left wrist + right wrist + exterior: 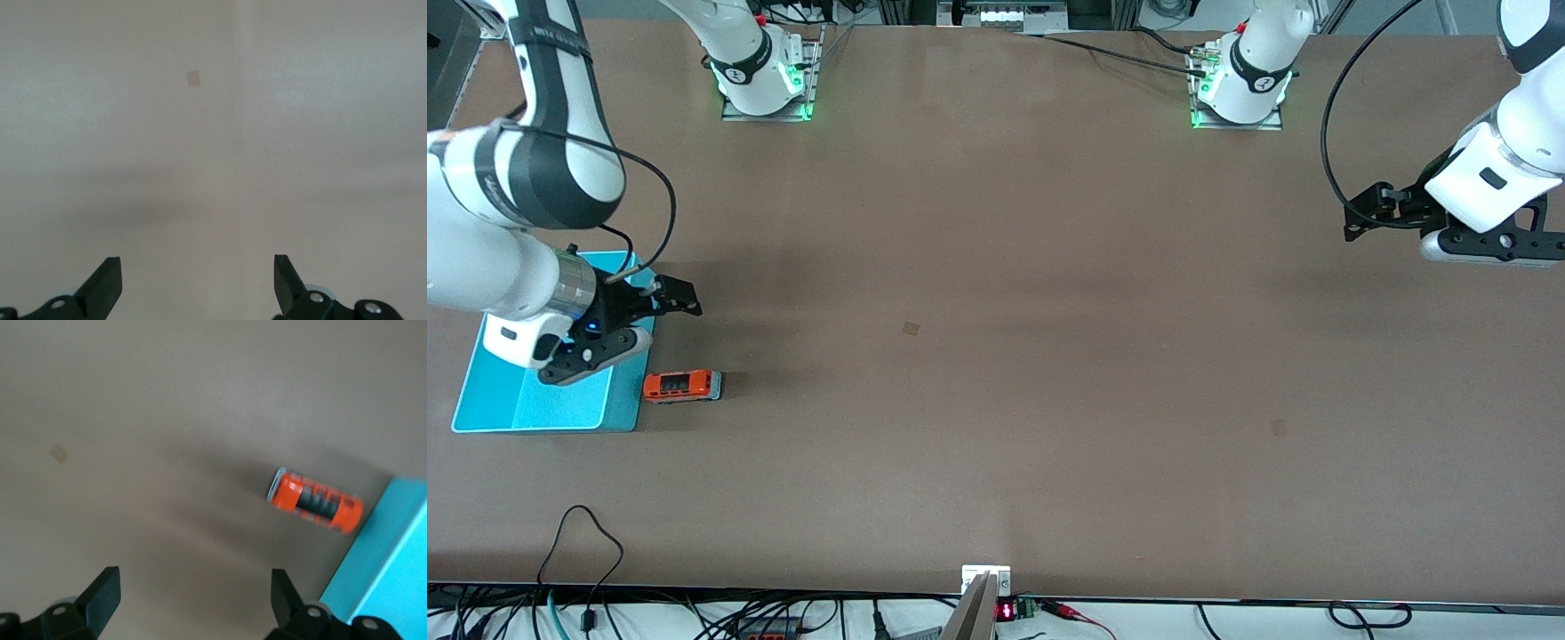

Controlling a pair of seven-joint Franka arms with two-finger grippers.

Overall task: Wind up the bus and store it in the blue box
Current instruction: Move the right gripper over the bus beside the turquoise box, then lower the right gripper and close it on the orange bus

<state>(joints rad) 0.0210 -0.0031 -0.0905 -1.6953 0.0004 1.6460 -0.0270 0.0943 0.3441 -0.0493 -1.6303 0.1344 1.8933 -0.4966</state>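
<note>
The orange-red bus [682, 386] stands on the table beside the blue box [525, 404], on the side toward the left arm's end. My right gripper [680, 298] is open and empty, up in the air over the box's wall and the table beside it. In the right wrist view the bus [315, 501] lies ahead of the open right gripper [195, 590], beside the blue box's wall [390, 563]. My left gripper [1360, 213] waits open and empty over the table at the left arm's end; the left wrist view shows the gripper [198, 280] over bare table.
A small square mark [911, 328] sits near the table's middle and shows in the left wrist view [193, 78]. Another mark [1278, 428] lies toward the left arm's end. Cables and a small device [987, 587] line the table's near edge.
</note>
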